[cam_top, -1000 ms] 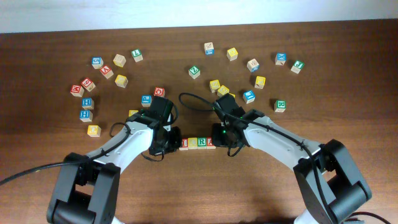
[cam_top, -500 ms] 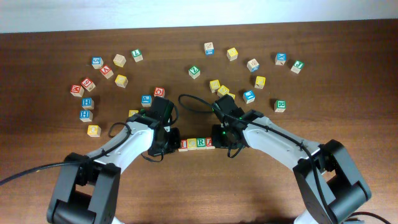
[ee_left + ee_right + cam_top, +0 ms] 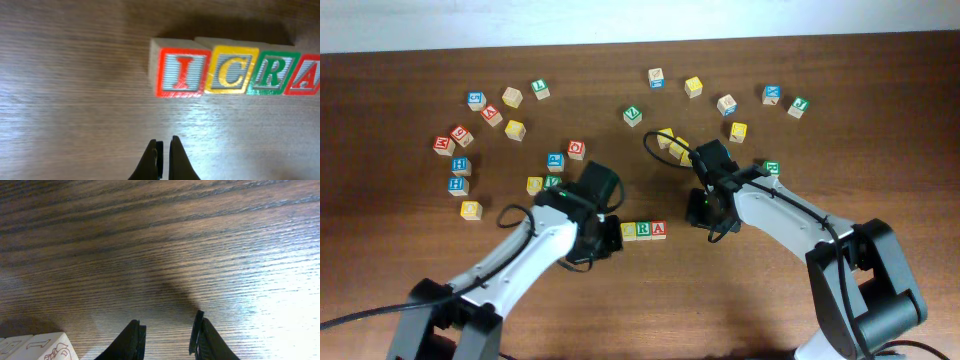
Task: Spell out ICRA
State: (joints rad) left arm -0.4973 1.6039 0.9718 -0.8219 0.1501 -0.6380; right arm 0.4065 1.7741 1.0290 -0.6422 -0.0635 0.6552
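— What is different from a second ago?
— The right arm (image 3: 775, 205) now sits farther right, clear of the row. The left arm (image 3: 535, 245) is closer in, over the row's left end.
— And the letters?
— The red I block (image 3: 182, 73), yellow C block (image 3: 231, 74), green R block (image 3: 271, 74) and red A block (image 3: 306, 76) stand touching in one line on the table (image 3: 200, 240).
— The jaws?
— The left jaws are pressed together, near the I block but apart from it. The right jaws stand slightly apart, holding nothing.
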